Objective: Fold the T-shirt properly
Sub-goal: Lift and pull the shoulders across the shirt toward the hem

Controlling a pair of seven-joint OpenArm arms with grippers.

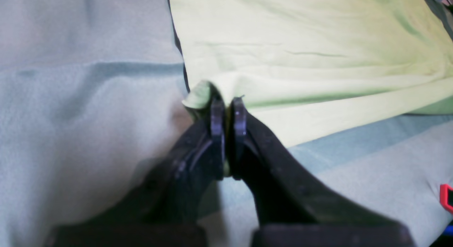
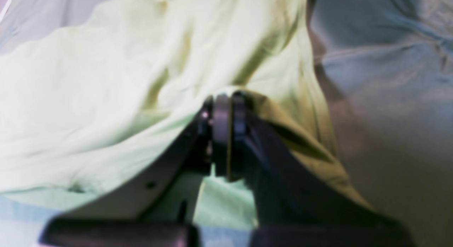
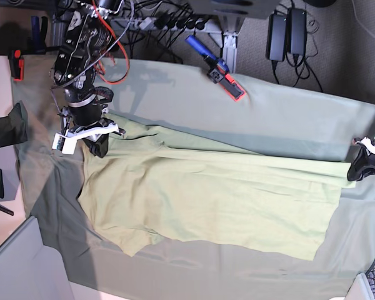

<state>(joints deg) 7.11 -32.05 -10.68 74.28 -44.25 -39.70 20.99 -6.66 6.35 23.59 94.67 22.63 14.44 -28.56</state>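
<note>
The left gripper [image 3: 361,167] sits at the frame's right edge, the right gripper [image 3: 99,146] upper left (arm reaching down), both with fingers [image 1: 217,114] pinched on the T-shirt [image 3: 212,194].

Matt, softly creasing cotton T-shirt [image 3: 206,200] lying on a duller, fuzzier grey-green table cloth [image 3: 287,119], matt black plastic fingers [image 1: 217,116] showing at 6 o'clock
</note>
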